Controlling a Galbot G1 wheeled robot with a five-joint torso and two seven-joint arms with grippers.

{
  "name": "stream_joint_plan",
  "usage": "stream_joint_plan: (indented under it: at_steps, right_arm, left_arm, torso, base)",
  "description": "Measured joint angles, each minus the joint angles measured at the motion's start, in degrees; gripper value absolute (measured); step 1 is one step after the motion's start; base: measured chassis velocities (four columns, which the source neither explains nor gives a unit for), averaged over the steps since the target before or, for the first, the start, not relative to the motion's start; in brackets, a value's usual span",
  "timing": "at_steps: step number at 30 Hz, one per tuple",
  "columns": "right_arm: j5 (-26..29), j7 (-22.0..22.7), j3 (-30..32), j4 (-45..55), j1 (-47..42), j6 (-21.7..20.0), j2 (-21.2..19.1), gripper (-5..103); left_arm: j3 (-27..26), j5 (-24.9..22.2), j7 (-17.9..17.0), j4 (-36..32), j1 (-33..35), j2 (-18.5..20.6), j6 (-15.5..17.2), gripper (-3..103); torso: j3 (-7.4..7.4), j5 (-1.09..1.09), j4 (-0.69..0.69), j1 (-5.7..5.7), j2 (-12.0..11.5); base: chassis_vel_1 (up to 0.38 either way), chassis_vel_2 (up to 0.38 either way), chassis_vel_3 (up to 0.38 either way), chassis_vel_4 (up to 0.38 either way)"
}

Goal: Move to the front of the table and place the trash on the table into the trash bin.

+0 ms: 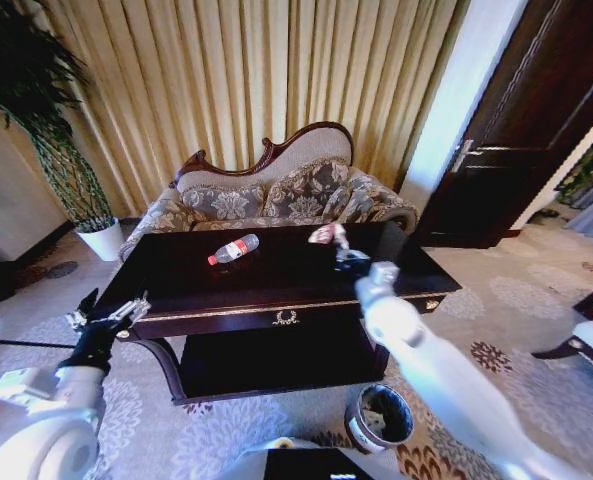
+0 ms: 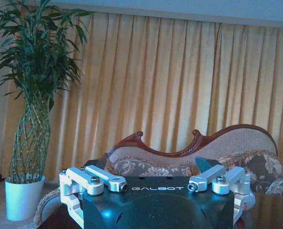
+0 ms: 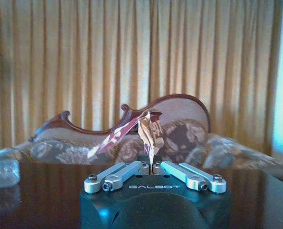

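Note:
On the dark glossy table (image 1: 276,300) lies a clear plastic bottle (image 1: 234,248) with a red label, on its side left of centre; it also shows as a clear bottle (image 3: 3,172) at the edge of the right wrist view. My right gripper (image 1: 342,250) is over the table's back right, shut on a brownish wrapper (image 1: 324,234). The wrapper (image 3: 148,131) stands up from the closed gripper (image 3: 148,168). My left gripper (image 1: 111,318) hangs open by the table's front left corner, its spread fingers (image 2: 108,181) holding nothing. The round trash bin (image 1: 379,418) stands on the carpet under my right arm.
A patterned sofa (image 1: 276,195) sits right behind the table, with gold curtains beyond it. A white plant pot (image 1: 103,238) with a tall plant stands at the back left. A dark door (image 1: 536,130) is at the right. Something pale lies inside the bin.

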Motion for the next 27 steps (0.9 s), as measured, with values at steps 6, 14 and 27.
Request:
stream_joint_plan:
  at_steps: [6, 14, 27]
  right_arm:
    - [5.6, -3.6, 12.3, 9.0, -14.3, 1.2, 0.5, 0]
    - [3.9, -7.7, 21.9, 19.1, -31.1, 2.4, 6.5, 0]
    - [-4.1, -10.1, 20.9, 21.3, -35.1, 4.3, 9.2, 0]
  left_arm:
    - [-3.3, -2.9, 0.2, 0.2, -0.3, 1.9, 1.2, 100]
    - [-6.4, -5.5, 1.3, 1.3, 0.3, 4.4, 1.5, 100]
    - [-6.1, -5.1, 3.6, 2.4, 0.6, 5.6, 1.4, 100]
  torso:
    - [0.0, 0.0, 0.0, 0.0, 0.0]
    - [-0.01, -0.01, -0.01, -0.01, 0.0]
    - [0.01, 0.0, 0.02, 0.02, 0.0]
  base:
    - [0.0, 0.0, 0.0, 0.0]
    - [0.0, 0.0, 0.0, 0.0]
    - [0.01, -0.007, -0.008, 0.011]
